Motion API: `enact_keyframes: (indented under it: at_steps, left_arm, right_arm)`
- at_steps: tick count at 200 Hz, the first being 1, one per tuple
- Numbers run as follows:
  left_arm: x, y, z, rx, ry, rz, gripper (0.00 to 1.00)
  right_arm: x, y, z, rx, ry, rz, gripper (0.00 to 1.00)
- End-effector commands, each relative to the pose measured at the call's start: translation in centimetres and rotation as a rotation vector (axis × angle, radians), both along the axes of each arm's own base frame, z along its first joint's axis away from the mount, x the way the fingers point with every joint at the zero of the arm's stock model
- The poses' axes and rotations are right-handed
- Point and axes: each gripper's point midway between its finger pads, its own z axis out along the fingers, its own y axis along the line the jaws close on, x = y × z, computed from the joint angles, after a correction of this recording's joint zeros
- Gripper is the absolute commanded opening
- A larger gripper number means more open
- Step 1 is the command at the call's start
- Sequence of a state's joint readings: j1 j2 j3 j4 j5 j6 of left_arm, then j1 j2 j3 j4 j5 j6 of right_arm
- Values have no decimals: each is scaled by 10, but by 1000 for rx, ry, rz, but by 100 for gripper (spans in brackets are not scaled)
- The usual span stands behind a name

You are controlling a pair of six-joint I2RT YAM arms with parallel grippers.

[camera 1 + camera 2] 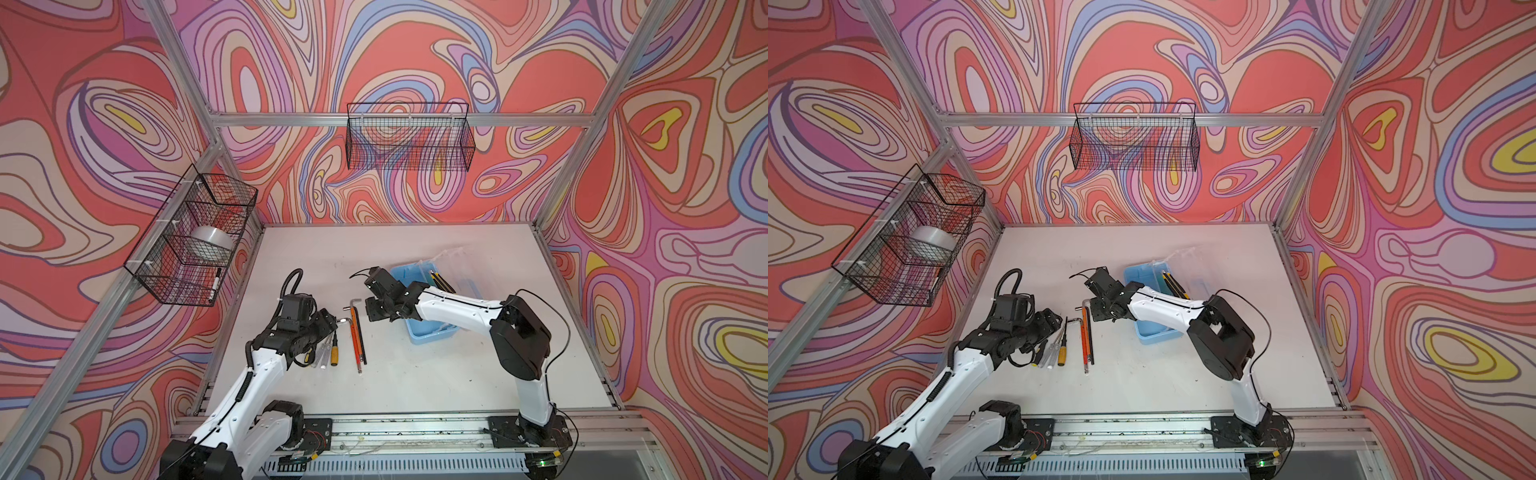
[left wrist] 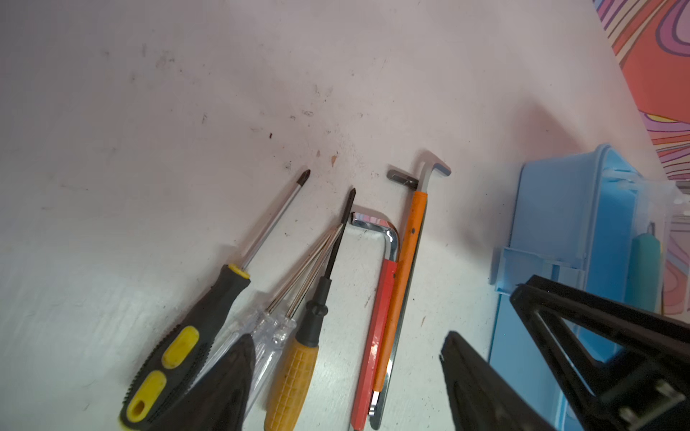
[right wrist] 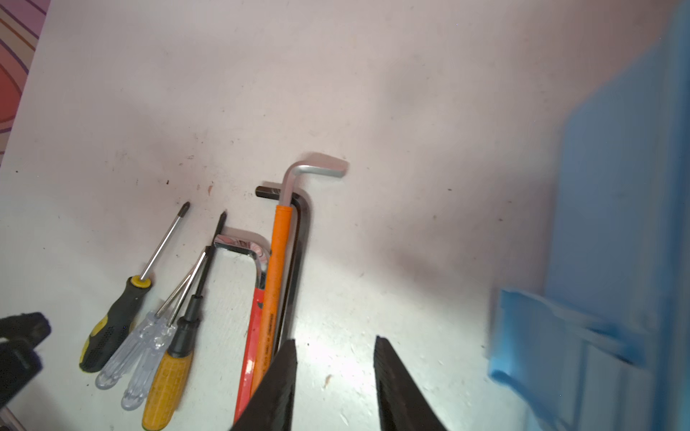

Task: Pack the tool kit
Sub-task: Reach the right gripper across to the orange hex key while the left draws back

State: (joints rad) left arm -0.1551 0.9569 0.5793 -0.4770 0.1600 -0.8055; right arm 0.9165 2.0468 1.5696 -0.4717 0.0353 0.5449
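White worktop point(image 1: 478, 374) lies bare in both top views, behind the tools up to the back edge and in front of them down to the front rail. The light-blue box point(image 1: 432, 332) sits right of centre, well clear of the right edge, with its clear lid point(image 1: 457, 257) swung open toward the back and the right forearm crossing above it. Four screwdrivers point(image 1: 1057, 347) and three hex keys point(image 1: 1087, 336) lie side by side between the two arms. In the left wrist view the left end effector point(image 2: 349, 336) hangs with its jaws wide apart and holds nothing. Below it are the screwdriver handles and the long hex-key shanks, and the box wall point(image 2: 560, 224) is just beyond one finger. In the right wrist view the right end effector point(image 3: 335, 339) is parted, with only bare worktop between its fingers point(image 3: 395, 384). One finger overlaps the hex-key ends, and the box latch point(image 3: 541, 336) stands near the other, with open surface between.
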Motion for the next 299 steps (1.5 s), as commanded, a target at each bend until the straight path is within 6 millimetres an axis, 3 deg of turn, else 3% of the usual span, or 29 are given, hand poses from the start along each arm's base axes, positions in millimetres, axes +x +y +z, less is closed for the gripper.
enact_keyframes:
  at_steps: [1,73,113,168,273,299]
  left_arm:
    - [2,-10,1,-59,-11,-35,79]
    - [3,-8,4,-49,-30,-38,80]
    - [-3,-3,1,-39,-24,-32,80]
    - [-4,-3,-5,-53,-16,-35,80]
    - [-2,-1,-9,-53,-10,-26,79]
    - [-1,0,-9,-53,-12,-23,79]
  right_arm:
    - [2,23,3,36,-3,21,37]
    - [6,54,-27,37,49,58,35]
    - [8,57,-45,18,75,48,32]
    - [8,64,-54,27,91,52,27]
    - [12,49,-86,-124,90,19,23]
    - [16,43,-84,-150,72,5,23]
